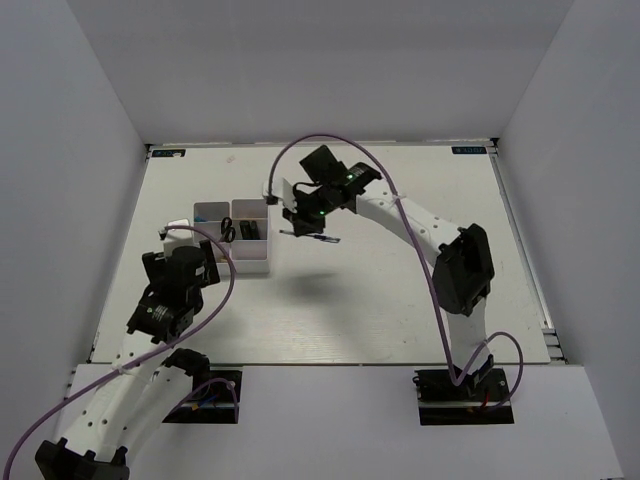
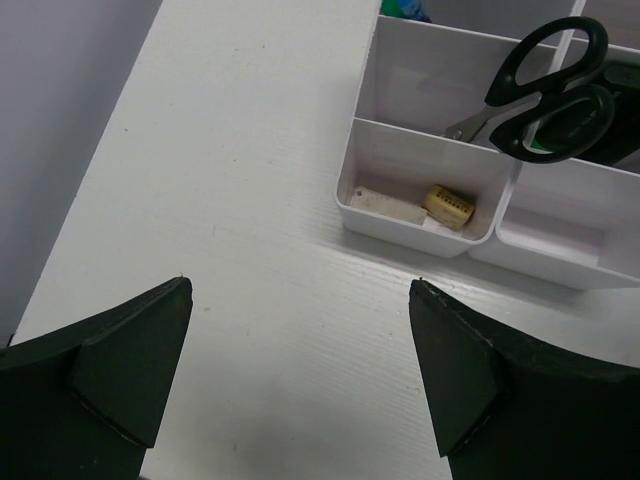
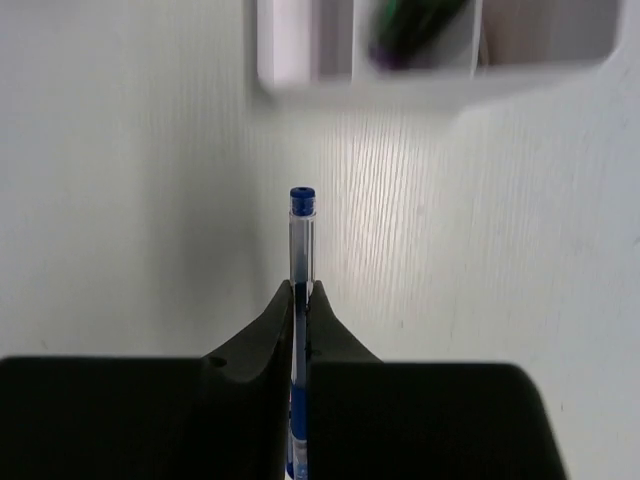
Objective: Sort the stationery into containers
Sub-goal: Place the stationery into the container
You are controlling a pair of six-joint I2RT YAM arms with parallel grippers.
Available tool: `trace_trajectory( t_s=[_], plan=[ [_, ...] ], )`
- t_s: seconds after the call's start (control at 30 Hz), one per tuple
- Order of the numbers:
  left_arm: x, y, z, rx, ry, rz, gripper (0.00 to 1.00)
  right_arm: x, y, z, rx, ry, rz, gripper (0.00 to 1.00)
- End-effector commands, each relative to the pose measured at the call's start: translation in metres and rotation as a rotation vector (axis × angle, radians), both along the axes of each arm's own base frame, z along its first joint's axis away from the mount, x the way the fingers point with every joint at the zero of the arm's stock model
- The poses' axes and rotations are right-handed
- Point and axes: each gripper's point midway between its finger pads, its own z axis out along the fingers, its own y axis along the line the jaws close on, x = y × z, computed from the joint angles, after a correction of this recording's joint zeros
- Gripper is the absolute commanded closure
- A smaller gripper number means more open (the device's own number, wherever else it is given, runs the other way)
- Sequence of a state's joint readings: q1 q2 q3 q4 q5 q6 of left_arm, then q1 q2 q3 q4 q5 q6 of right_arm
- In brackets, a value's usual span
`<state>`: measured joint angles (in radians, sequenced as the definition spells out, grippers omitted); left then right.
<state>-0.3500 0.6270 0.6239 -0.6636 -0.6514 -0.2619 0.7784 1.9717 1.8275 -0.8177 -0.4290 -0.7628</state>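
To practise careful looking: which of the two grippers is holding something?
The right gripper, shut on the thin blue pen; the left gripper is open and holds nothing.

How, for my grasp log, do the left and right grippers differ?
The left gripper is open and empty; the right gripper is shut on the blue pen. The left gripper sits left of the tray, the right gripper right of it. Both face the tray.

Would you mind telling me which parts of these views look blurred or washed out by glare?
Right wrist view: the organizer tray is blurred, the blue pen in the right gripper sharp, glare on the table between. Left wrist view: scissors crisp.
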Motion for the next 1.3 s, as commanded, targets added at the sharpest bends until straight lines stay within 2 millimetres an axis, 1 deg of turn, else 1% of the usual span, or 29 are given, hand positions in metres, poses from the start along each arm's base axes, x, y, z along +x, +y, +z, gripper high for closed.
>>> trace_trajectory(
  t_s=[0.0,0.03,0.07,0.13,0.17,0.2,0.23,0.27,0.3,0.33,0.37,0.4,0.43,0.47,0.5,0.53,0.57,0.6,0.63,0.67,0.7,0.77,0.8,0.83,0.87,0.93,1.0,1.1,1.27],
  plan=[
    [-0.001,0.010,0.004,0.029,-0.034,0.050,0.00,-0.017,0.045,0.027,0.132,0.169,-0.089,1.00],
    [-0.001,0.011,0.005,0.029,-0.039,0.053,0.00,-0.018,0.054,0.031,0.160,0.171,-0.085,1.00],
    [-0.002,0.013,0.005,0.042,-0.038,0.060,0.00,-0.013,0.074,0.044,0.255,0.148,-0.052,1.00],
    [-0.002,0.016,0.006,0.048,-0.051,0.071,0.00,-0.017,0.087,0.053,0.317,0.182,-0.047,1.00],
    [-0.002,0.017,0.007,0.054,-0.058,0.075,0.00,-0.014,0.099,0.060,0.368,0.188,-0.023,1.00],
    [-0.004,0.019,0.006,0.061,-0.059,0.082,0.00,-0.017,0.108,0.068,0.410,0.213,0.005,1.00],
    [-0.003,0.019,0.008,0.060,-0.072,0.085,0.00,-0.014,0.117,0.087,0.461,0.199,0.012,1.00],
    [-0.003,0.020,0.008,0.068,-0.070,0.086,0.00,-0.016,0.123,0.075,0.456,0.246,0.022,1.00],
    [-0.004,0.022,0.008,0.070,-0.075,0.092,0.00,-0.019,0.130,0.085,0.492,0.258,0.059,1.00],
    [-0.003,0.022,0.009,0.073,-0.080,0.095,0.00,-0.019,0.138,0.085,0.502,0.266,0.067,1.00],
    [-0.004,0.022,0.008,0.081,-0.073,0.092,0.00,-0.018,0.143,0.075,0.495,0.282,0.067,1.00],
    [-0.003,0.023,0.010,0.081,-0.078,0.095,0.00,-0.022,0.149,0.072,0.501,0.303,0.092,1.00],
    [-0.004,0.025,0.009,0.086,-0.075,0.104,0.00,-0.014,0.157,0.089,0.557,0.283,0.097,1.00],
    [-0.004,0.024,0.009,0.088,-0.075,0.100,0.00,-0.009,0.161,0.081,0.560,0.302,0.087,1.00],
    [-0.004,0.025,0.010,0.091,-0.076,0.104,0.00,-0.010,0.166,0.092,0.610,0.296,0.123,1.00],
    [-0.004,0.027,0.010,0.097,-0.078,0.112,0.00,-0.009,0.171,0.101,0.648,0.325,0.113,1.00],
    [-0.004,0.027,0.011,0.097,-0.083,0.113,0.00,-0.007,0.175,0.105,0.680,0.310,0.132,1.00],
    [-0.005,0.027,0.010,0.099,-0.079,0.114,0.00,-0.005,0.178,0.097,0.680,0.337,0.121,1.00],
    [-0.005,0.028,0.010,0.107,-0.074,0.112,0.00,-0.006,0.182,0.102,0.718,0.327,0.156,1.00],
    [-0.006,0.028,0.012,0.105,-0.086,0.114,0.00,-0.004,0.185,0.102,0.740,0.347,0.149,1.00],
    [-0.006,0.029,0.012,0.110,-0.086,0.114,0.00,-0.004,0.187,0.095,0.736,0.387,0.132,1.00],
    [-0.007,0.030,0.012,0.111,-0.096,0.116,0.00,-0.004,0.190,0.089,0.767,0.411,0.141,1.00],
    [-0.008,0.030,0.011,0.115,-0.094,0.111,0.00,-0.002,0.190,0.082,0.770,0.426,0.137,1.00],
    [-0.008,0.030,0.011,0.114,-0.096,0.111,0.00,-0.003,0.191,0.086,0.800,0.416,0.168,1.00],
    [-0.008,0.030,0.012,0.108,-0.108,0.109,0.00,-0.007,0.190,0.074,0.801,0.460,0.161,1.00],
    [-0.007,0.028,0.013,0.101,-0.112,0.102,0.00,-0.009,0.184,0.068,0.827,0.466,0.208,1.00],
    [-0.007,0.027,0.012,0.101,-0.105,0.098,0.00,-0.014,0.181,0.051,0.801,0.485,0.220,1.00],
    [-0.007,0.027,0.013,0.093,-0.111,0.096,0.00,-0.014,0.175,0.038,0.784,0.500,0.225,1.00],
    [-0.007,0.027,0.013,0.093,-0.117,0.095,0.00,-0.010,0.170,0.031,0.783,0.491,0.232,1.00]
  ],
)
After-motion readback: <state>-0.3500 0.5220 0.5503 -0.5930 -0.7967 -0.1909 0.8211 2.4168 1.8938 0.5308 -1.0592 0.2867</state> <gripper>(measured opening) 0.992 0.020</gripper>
